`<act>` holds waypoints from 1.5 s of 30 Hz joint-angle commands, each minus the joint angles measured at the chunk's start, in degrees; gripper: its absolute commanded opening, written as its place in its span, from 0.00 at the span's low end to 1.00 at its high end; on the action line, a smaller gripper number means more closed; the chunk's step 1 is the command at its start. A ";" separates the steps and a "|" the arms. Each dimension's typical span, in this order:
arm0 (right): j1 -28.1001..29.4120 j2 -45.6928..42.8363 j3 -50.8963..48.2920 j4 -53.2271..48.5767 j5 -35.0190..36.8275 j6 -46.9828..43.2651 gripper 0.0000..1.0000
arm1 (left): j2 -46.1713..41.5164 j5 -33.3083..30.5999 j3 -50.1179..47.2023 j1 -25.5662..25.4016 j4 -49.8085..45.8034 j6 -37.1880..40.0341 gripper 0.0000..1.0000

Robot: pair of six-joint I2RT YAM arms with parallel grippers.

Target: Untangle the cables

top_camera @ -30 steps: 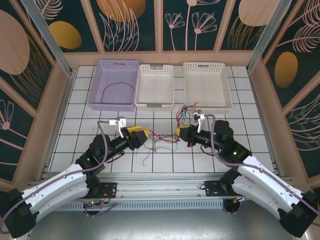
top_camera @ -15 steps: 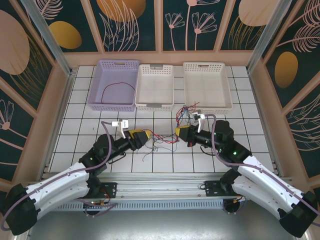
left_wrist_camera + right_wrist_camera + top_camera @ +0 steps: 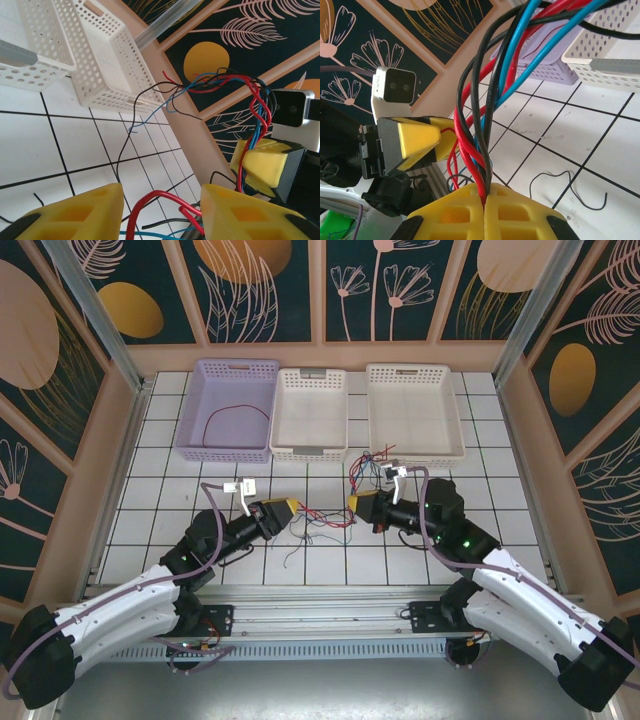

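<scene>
The cables (image 3: pixel 322 520), thin red, black and blue wires, hang tangled above the white tiles between my two grippers. My right gripper (image 3: pixel 353 506) is shut on a twisted bundle of them (image 3: pixel 485 100), and the loose ends fan out above it (image 3: pixel 372 462). My left gripper (image 3: pixel 291 506) faces it from the left. Its yellow jaws (image 3: pixel 162 192) stand apart around a red wire loop (image 3: pixel 150 205), with a gap on both sides. The right gripper's fingers (image 3: pixel 262 162) and the bundle (image 3: pixel 255 110) show just beyond. A single red cable (image 3: pixel 236 416) lies in the lilac basket.
Three baskets stand in a row at the back: lilac (image 3: pixel 192 435), white (image 3: pixel 310 452) and white (image 3: pixel 415 455). A loose black wire (image 3: pixel 570 187) end hangs from the tangle above the tiles. Patterned walls enclose the floor on three sides.
My left gripper has hardly moved, but its jaws have narrowed around the red loop. The right gripper has stayed shut on the bundle, almost still.
</scene>
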 commanded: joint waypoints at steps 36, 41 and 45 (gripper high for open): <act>-4.11 7.66 -9.08 2.45 -0.63 6.64 0.48 | 6.53 -9.95 -0.21 -0.23 -1.71 -9.64 0.00; -4.21 6.28 -11.93 5.11 -1.21 8.10 0.53 | 6.80 -10.60 -0.46 -0.24 -1.96 -10.40 0.00; -4.16 6.44 -14.85 10.84 -3.23 9.71 0.52 | 6.82 -10.55 -0.49 -0.25 -1.72 -10.80 0.00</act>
